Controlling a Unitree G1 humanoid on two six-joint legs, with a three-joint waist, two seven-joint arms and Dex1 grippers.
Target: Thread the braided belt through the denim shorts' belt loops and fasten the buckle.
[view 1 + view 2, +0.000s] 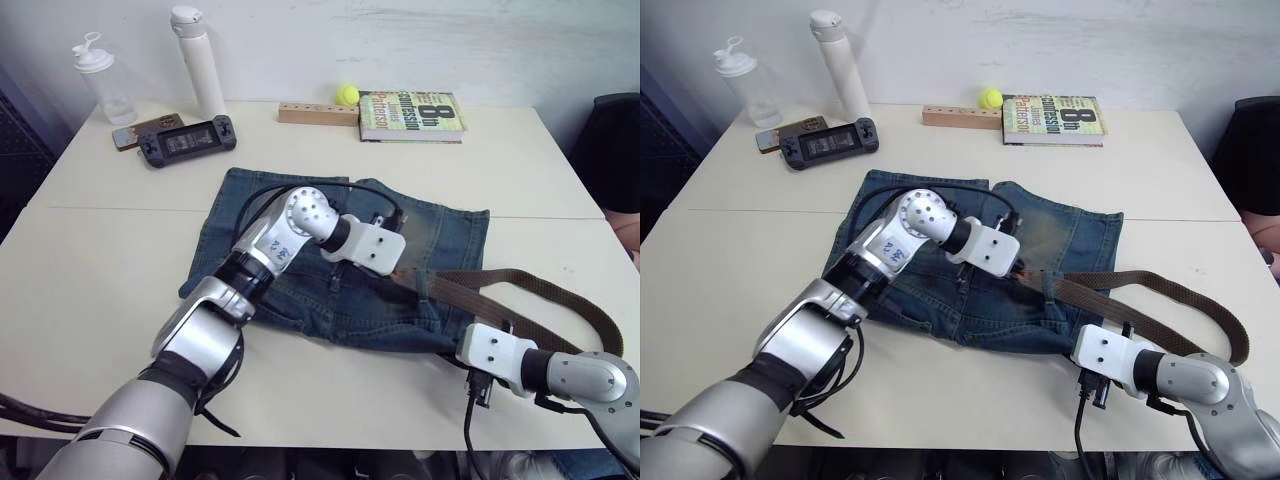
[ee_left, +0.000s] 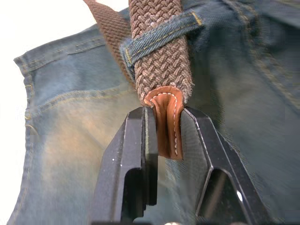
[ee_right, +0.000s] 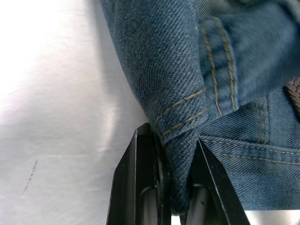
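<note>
Fingers of the left gripper [image 2: 164, 136] pinch the tan leather tip of the braided belt [image 2: 161, 56] just past a belt loop [image 2: 154, 40], apparently to draw the strap onward along the waistband. Fingers of the right gripper [image 3: 176, 161] clamp a folded edge of the denim shorts [image 1: 300, 240], likely anchoring them; beyond that edge, the belt's slack loops on the table [image 1: 120, 260].

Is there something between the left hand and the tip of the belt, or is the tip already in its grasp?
Nothing visible is between them. The left hand already pinches the tan leather tip of the braided belt, which has come through a belt loop on the denim shorts. The right hand grips a fold of the shorts' edge.
</note>
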